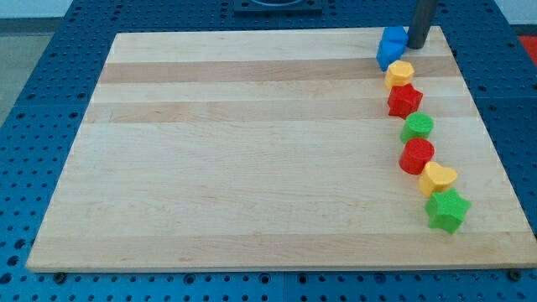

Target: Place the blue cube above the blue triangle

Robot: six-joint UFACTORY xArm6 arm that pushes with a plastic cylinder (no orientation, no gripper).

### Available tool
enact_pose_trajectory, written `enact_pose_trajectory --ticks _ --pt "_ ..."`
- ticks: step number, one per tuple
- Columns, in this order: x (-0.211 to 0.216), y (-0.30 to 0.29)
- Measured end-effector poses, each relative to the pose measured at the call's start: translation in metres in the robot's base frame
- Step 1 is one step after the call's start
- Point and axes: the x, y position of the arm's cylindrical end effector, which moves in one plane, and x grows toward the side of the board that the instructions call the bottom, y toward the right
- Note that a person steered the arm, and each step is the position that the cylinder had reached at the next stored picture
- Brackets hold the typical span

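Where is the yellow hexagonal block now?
The yellow hexagonal block sits near the view's top right, just below the blue blocks and above the red star-shaped block.

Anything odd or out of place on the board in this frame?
Nothing is damaged or toppled. All the blocks are strung along the view's right edge, from the blue blocks at the top down to the green star. The two blue ones overlap, so their shapes are hard to separate. My tip is against their right side.

Blue blocks (391, 47) (pale striped wooden board (252, 151))
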Motion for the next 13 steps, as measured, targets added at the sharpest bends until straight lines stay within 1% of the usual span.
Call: enact_pose_trajectory --ticks 5,8,13 --pt "-0.002 -0.001" --pt "-0.016 -0.001" --pt "-0.016 -0.010"
